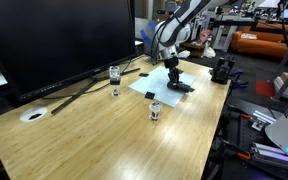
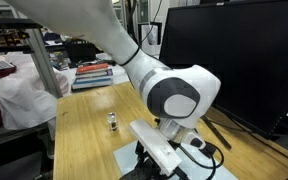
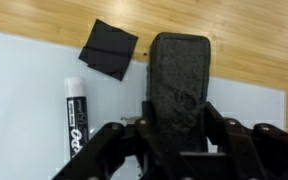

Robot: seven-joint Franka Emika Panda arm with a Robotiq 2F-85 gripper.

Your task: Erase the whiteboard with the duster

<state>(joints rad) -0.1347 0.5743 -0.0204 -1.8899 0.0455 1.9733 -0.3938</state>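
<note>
**One dark duster [image 3: 179, 85] held in the pincer [image 3: 178, 128]**

In the wrist view the duster is a long, dark grey block with rounded corners and a rough, worn face. It rests on the whiteboard [image 3: 24, 70], which lies flat on the wooden desk [image 3: 244, 35]. The pincer pinches the duster, one finger against each long side. A marker [image 3: 74, 118] and a black square [image 3: 109, 48] lie near it.
</note>
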